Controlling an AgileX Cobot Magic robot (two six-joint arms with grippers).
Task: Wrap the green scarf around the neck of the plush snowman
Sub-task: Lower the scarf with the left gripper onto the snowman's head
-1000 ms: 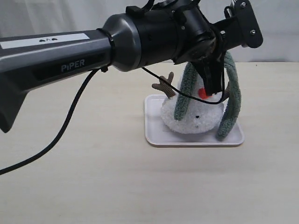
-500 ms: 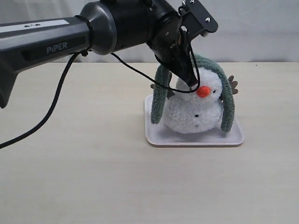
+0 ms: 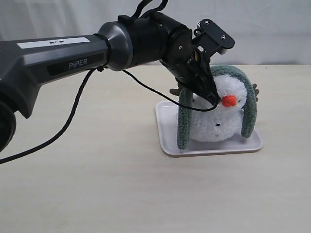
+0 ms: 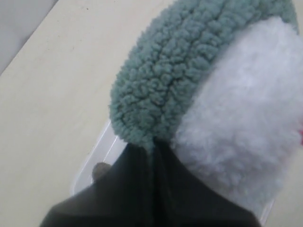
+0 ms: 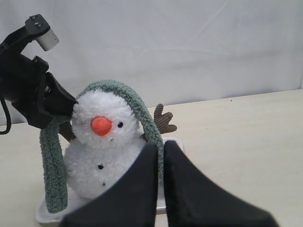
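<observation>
- The right pincer point(image 5: 160, 147) is squeezed together with nothing in it. It is out in front of the plush snowman point(image 3: 218, 126) and does not touch it.
- The pale surface point(image 3: 121, 194) lies all around the snowman.
- A white tray point(image 3: 167, 141) sits under the snowman.
- The green scarf point(image 3: 184, 121) lies over the snowman's head, above the snowman's neck point(image 5: 104, 141). One end hangs down each side.
- The left pincer point(image 3: 213, 100) is shut with nothing in it, its tips against the scarf, just beside the snowman's orange nose point(image 3: 229, 101).
- A white curtain point(image 3: 272, 29) hangs behind the snowman.
</observation>
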